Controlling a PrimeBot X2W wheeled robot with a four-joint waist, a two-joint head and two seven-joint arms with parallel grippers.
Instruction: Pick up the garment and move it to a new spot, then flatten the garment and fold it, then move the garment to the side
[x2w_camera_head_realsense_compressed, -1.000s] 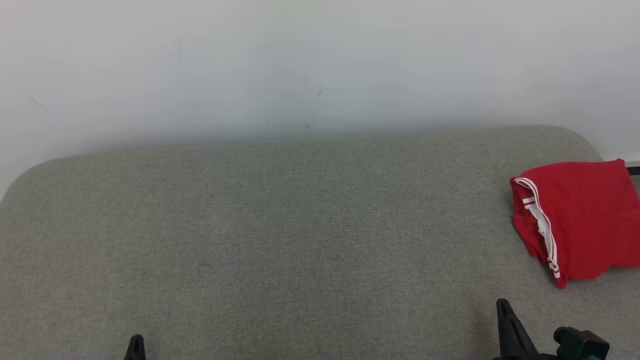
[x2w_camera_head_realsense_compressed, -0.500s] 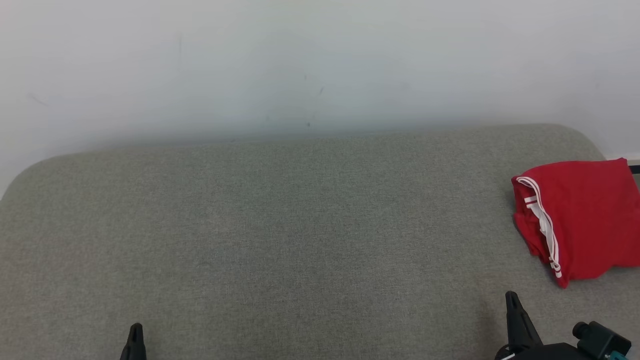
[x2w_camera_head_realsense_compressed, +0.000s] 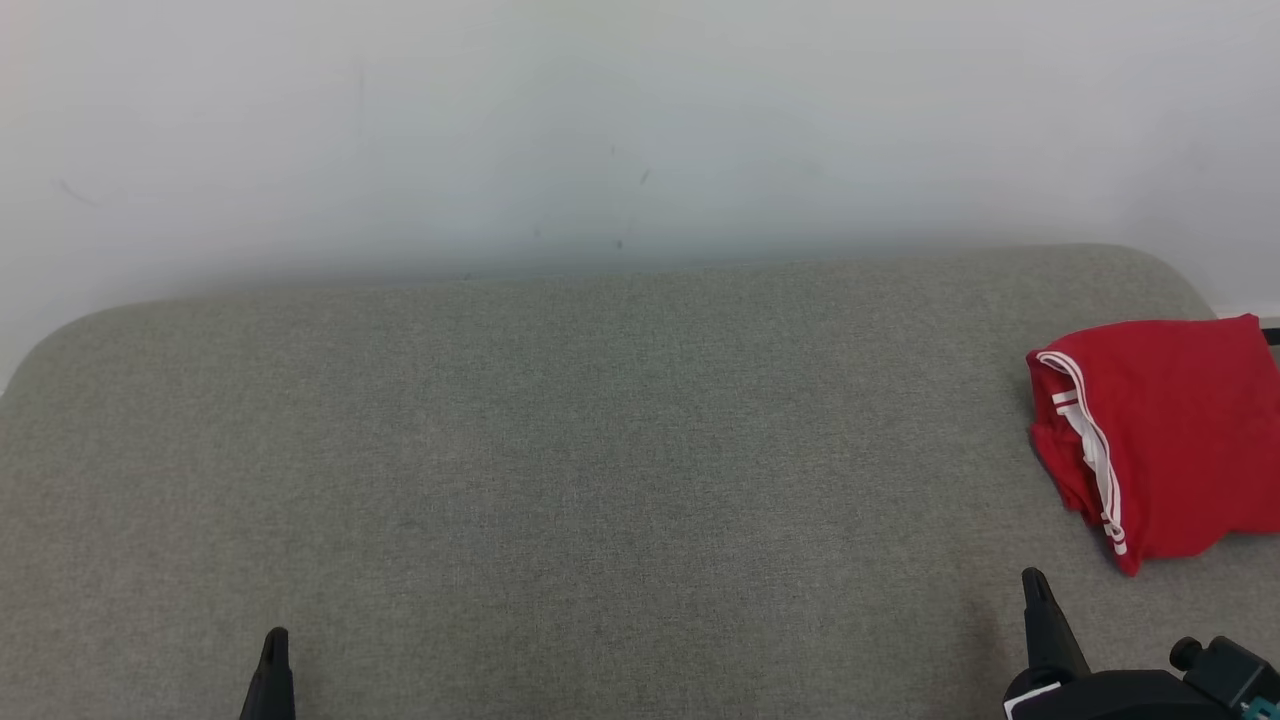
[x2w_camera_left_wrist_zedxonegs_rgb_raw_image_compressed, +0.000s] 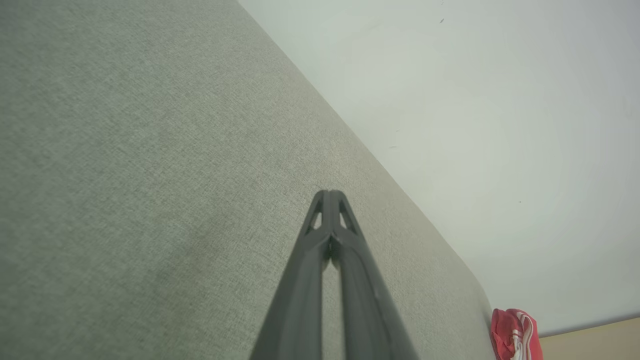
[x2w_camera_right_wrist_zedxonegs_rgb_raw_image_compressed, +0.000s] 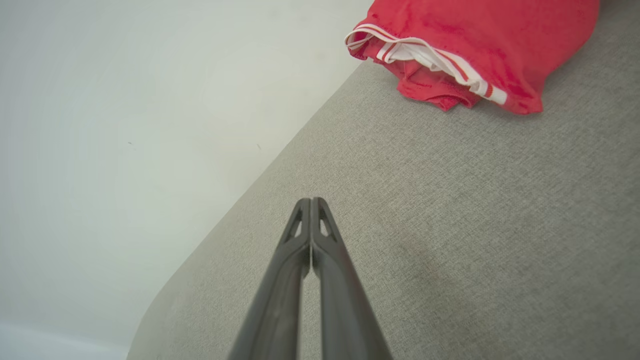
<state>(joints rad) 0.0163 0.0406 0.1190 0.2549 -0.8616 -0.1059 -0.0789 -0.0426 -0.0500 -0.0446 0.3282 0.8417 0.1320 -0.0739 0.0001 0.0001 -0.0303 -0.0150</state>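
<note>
The garment (x2w_camera_head_realsense_compressed: 1165, 440) is red with white stripes along one edge, folded into a compact pile at the far right of the grey cushion (x2w_camera_head_realsense_compressed: 560, 470). It shows too in the right wrist view (x2w_camera_right_wrist_zedxonegs_rgb_raw_image_compressed: 470, 45) and, small, in the left wrist view (x2w_camera_left_wrist_zedxonegs_rgb_raw_image_compressed: 515, 335). My right gripper (x2w_camera_head_realsense_compressed: 1035, 590) is shut and holds nothing, low at the right, a short way in front of the garment. Its closed tips (x2w_camera_right_wrist_zedxonegs_rgb_raw_image_compressed: 311, 202) hover over bare fabric. At the lower left, my left gripper (x2w_camera_head_realsense_compressed: 275, 645) is shut with nothing in it, its tips (x2w_camera_left_wrist_zedxonegs_rgb_raw_image_compressed: 329, 195) pressed together over the cushion.
A pale wall (x2w_camera_head_realsense_compressed: 600, 130) rises directly behind the cushion's rounded back edge. The cushion's right end lies just beyond the garment, and a strip of tan floor (x2w_camera_left_wrist_zedxonegs_rgb_raw_image_compressed: 595, 340) shows past it. A wide stretch of grey fabric lies between the two grippers.
Both grippers have crept a little further up the head view, and the right wrist has slid slightly to the right. The garment lies as before.
</note>
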